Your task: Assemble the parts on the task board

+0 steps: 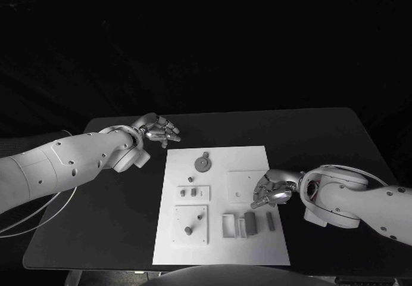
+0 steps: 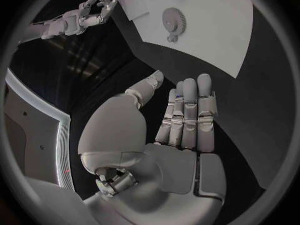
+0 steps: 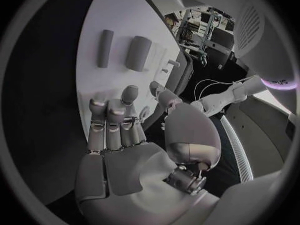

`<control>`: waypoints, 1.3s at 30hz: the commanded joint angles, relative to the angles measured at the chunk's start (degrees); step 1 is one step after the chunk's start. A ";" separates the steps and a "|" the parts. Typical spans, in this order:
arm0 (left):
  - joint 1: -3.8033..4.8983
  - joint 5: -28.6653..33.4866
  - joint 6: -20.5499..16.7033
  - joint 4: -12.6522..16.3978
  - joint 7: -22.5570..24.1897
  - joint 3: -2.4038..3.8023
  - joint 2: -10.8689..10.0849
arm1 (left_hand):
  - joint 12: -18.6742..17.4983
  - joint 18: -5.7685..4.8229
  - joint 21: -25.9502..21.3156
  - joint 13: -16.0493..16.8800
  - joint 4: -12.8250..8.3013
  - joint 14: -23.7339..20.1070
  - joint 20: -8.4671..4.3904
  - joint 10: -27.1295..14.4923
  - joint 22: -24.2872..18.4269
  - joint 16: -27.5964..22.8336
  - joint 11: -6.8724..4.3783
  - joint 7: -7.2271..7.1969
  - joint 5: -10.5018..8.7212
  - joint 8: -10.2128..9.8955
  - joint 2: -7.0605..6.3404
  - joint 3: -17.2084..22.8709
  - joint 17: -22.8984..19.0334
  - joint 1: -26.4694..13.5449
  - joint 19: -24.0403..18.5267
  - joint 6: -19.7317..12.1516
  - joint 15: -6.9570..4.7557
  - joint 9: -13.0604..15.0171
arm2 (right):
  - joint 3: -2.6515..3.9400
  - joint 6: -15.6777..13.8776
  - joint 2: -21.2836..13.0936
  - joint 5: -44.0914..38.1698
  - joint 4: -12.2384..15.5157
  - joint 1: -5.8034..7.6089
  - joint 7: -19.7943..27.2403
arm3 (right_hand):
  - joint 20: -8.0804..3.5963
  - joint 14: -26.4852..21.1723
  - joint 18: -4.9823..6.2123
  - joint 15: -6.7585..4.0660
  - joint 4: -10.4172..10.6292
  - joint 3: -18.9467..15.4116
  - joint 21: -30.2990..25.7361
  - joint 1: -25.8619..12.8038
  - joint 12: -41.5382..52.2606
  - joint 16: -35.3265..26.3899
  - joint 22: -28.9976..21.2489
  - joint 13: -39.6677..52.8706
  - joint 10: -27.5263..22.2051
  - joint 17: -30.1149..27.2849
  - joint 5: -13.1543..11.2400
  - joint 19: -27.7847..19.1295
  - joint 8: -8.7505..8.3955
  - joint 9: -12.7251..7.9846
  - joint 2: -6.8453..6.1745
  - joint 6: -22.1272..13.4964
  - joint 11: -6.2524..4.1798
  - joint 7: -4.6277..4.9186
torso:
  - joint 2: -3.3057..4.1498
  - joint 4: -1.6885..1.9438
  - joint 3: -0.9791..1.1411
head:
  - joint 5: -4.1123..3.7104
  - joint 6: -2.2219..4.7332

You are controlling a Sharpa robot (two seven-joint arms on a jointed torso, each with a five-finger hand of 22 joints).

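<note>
Head view: white task board [image 1: 258, 250] lies mid-table on the black table [image 1: 343, 137]. Left hand [image 1: 159, 130] hovers off the board's far-left corner, over bare table, fingers spread, holding nothing. Right hand [image 1: 273, 190] sits at the board's right edge, about halfway along, fingers loosely apart over the plate, nothing visibly pinched.

Parts are grey here: a round gear [image 1: 203, 164] on the far half, a small peg [image 1: 190, 179] just near of it, two raised square plates with pins on the left side, and a row of bars lying flat and a frame piece near the right-front.

Left wrist view adds: left hand [image 2: 181, 120] fingers straight and side by side, thumb apart, palm empty, over the dark table beside the board [image 2: 212, 35]; gear [image 2: 173, 20] shows its teeth and a small lobe next to it. The other hand [image 2: 94, 10] shows far off.

Right wrist view adds: right hand [image 3: 122, 130] with fingers curled, empty, over the board [image 3: 119, 15]; two bars [image 3: 139, 53] lie just beyond the fingertips [image 3: 129, 92].

Writing: part of a lit logo on the robot's body in the right wrist view, too cut off to read.
</note>
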 commanded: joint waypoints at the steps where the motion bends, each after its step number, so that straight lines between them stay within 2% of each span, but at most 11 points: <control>1: -0.05 0.13 -0.19 0.38 0.32 -0.02 -0.06 | 0.14 2.98 -0.37 -0.07 0.41 0.31 -0.36 -0.19 0.05 -0.20 0.01 0.42 -0.13 0.23 -0.14 0.05 0.10 -0.64 -0.13 0.12 0.12 -0.10 | -0.19 -1.21 0.20 0.17 0.23 -0.32 -1.70 | 0.90 -1.69 3.02 0.33 0.70 0.53 -0.03 -0.18 3.05 0.48 1.17 2.39 -3.97 0.54 0.04 -1.28 0.09 0.04 -1.17 0.76 0.71 0.25 | -0.27 -0.19 -0.16 | -0.09 -1.13; 4: -0.13 0.21 -0.14 0.41 0.30 -0.10 -0.07 | 0.14 2.98 -0.38 -0.08 0.42 0.31 -0.36 -0.19 0.06 -0.21 0.00 0.42 -0.13 0.23 -0.15 0.05 0.11 -0.64 -0.12 0.12 0.12 -0.10 | -0.28 -1.79 0.30 -0.31 0.33 -0.57 -2.43 | 1.24 -2.20 3.02 -0.01 2.02 0.97 0.73 -0.35 5.90 1.44 1.19 3.58 -5.47 0.88 0.02 -1.64 0.72 0.43 -1.76 2.06 0.35 -0.20 | -0.44 -0.29 -0.26 | -0.24 -2.60; 5: -0.16 0.22 -0.13 0.44 0.30 -0.13 -0.08 | 0.14 2.98 -0.38 -0.08 0.43 0.31 -0.36 -0.19 0.06 -0.21 0.00 0.42 -0.13 0.23 -0.14 0.05 0.12 -0.64 -0.12 0.12 0.12 -0.10 | -0.28 -1.80 0.30 -0.82 0.35 -0.63 -2.79 | 1.26 -2.29 3.02 -0.05 2.26 0.94 0.85 -0.50 6.35 1.61 1.19 3.73 -5.72 0.93 0.02 -1.71 0.77 0.49 -1.99 2.18 0.31 -0.23 | -0.49 -0.31 -0.28 | -0.24 -2.74; 6: -0.19 0.24 -0.09 0.44 0.30 -0.16 -0.08 | 0.14 2.98 -0.38 -0.08 0.43 0.32 -0.36 -0.19 0.07 -0.21 0.00 0.42 -0.13 0.23 -0.15 0.05 0.12 -0.65 -0.12 0.11 0.12 -0.10 | -0.29 -1.89 0.31 -1.23 0.32 -0.69 -3.08 | 1.22 -2.30 3.02 -0.12 2.95 0.92 1.37 -0.80 7.73 2.44 1.26 4.29 -6.05 1.28 -3.19 -1.74 0.92 0.65 -2.54 2.45 0.21 -0.42 | -0.57 -0.36 -0.32 | -0.23 -2.74; 9: -0.34 0.41 -0.09 0.38 0.29 -0.30 -0.06 | 0.14 2.98 -0.38 -0.08 0.45 0.32 -0.37 -0.19 0.07 -0.21 0.00 0.42 -0.13 0.23 -0.14 0.05 0.13 -0.66 -0.12 0.11 0.12 -0.10 | -0.29 -0.91 0.43 -3.46 0.24 -1.24 -4.02 | 0.79 -2.31 3.02 -0.77 6.69 1.50 3.69 -2.88 14.84 5.57 1.39 7.82 -6.14 2.93 -3.41 -1.54 2.13 1.78 -3.93 4.45 -0.46 -1.25 | -0.80 -0.47 -0.40 | -0.14 -3.35; 12: -0.49 0.47 0.02 0.38 0.28 -0.48 -0.05 | 0.14 2.98 -0.38 -0.08 0.48 0.33 -0.37 -0.19 0.08 -0.21 0.00 0.42 -0.13 0.22 -0.14 0.05 0.14 -0.68 -0.11 0.11 0.12 -0.11 | -0.29 0.14 0.65 -5.21 0.31 -1.51 -4.40 | 0.76 0.84 3.02 -1.63 10.84 2.42 1.12 -5.48 20.26 9.66 -0.76 10.05 -5.56 6.89 -3.42 -2.99 4.13 3.93 -4.56 6.97 -1.68 -2.39 | -1.01 -0.59 -0.53 | -0.09 -3.41; 16: -0.82 0.79 0.02 0.17 0.31 -0.80 0.04 | 0.14 2.98 -0.38 -0.08 0.52 0.33 -0.37 -0.19 0.09 -0.22 0.00 0.43 -0.13 0.22 -0.13 0.04 0.16 -0.72 -0.11 0.10 0.11 -0.12 | -0.29 0.00 1.62 -6.43 -0.03 -2.02 -4.43 | 0.32 3.27 3.02 -2.38 13.57 2.56 0.53 -6.20 23.84 11.50 -1.83 10.75 -4.60 8.91 -3.98 -1.33 5.92 6.63 -5.06 8.87 -2.80 -3.50 | -1.36 -0.71 -0.65 | -0.06 -3.37; 22: -1.17 1.03 0.17 -0.32 0.42 -1.10 0.29 | 0.13 2.99 -0.39 -0.08 0.57 0.34 -0.37 -0.20 0.11 -0.23 0.00 0.43 -0.13 0.21 -0.10 0.05 0.18 -0.75 -0.10 0.08 0.11 -0.13 | -0.29 0.55 2.92 -7.16 -0.93 -2.26 -4.13 | -0.19 5.07 3.02 -2.71 15.22 2.33 0.53 -6.55 25.65 12.35 -2.11 10.89 -3.70 10.03 -4.12 -0.56 6.92 8.46 -5.03 10.18 -3.53 -4.26 | -2.11 -1.01 -0.86 | 0.18 -3.17; 29: -1.69 1.36 0.45 -1.03 0.47 -1.50 0.85 | 0.13 2.99 -0.40 -0.09 0.63 0.35 -0.38 -0.20 0.13 -0.24 0.00 0.45 -0.13 0.20 -0.05 0.06 0.22 -0.78 -0.09 0.04 0.11 -0.15 | -0.29 2.19 4.79 -7.17 -1.79 -3.13 -4.26 | -0.40 5.56 3.02 -2.80 15.77 2.16 0.58 -6.61 26.93 12.60 -2.16 11.55 -2.56 10.25 -4.07 -0.31 7.14 9.08 -4.67 10.59 -3.78 -4.52 | -3.34 -1.27 -1.20 | 0.70 -3.59; 35: -1.92 1.50 0.54 -1.29 0.48 -1.77 1.02 | 0.12 3.00 -0.41 -0.10 0.67 0.35 -0.38 -0.22 0.14 -0.25 0.00 0.45 -0.12 0.19 -0.02 0.07 0.23 -0.79 -0.10 0.01 0.11 -0.16 | -0.31 4.47 5.05 -7.17 -2.32 -3.20 -5.07 | -0.53 5.99 3.02 -2.79 16.04 1.81 0.65 -6.74 27.64 12.80 -2.16 11.87 -1.81 10.51 -4.04 -0.19 7.25 9.46 -4.31 10.93 -3.96 -4.70 | -4.20 -1.50 -1.51 | 0.96 -4.14; 39: -1.93 1.62 0.52 -1.37 0.45 -1.84 0.97 | 0.11 3.00 -0.41 -0.10 0.69 0.35 -0.38 -0.23 0.15 -0.26 0.00 0.46 -0.13 0.18 -0.02 0.07 0.25 -0.80 -0.10 -0.01 0.11 -0.17 | -0.46 7.49 5.38 -7.17 -2.47 -3.26 -6.57 | -0.57 5.77 3.02 -2.76 16.12 1.66 0.64 -6.80 27.42 12.78 -2.16 11.58 -2.05 10.12 -4.03 -0.20 7.21 9.55 -4.18 10.95 -4.01 -4.74 | -4.37 -1.57 -1.58 | 1.11 -4.14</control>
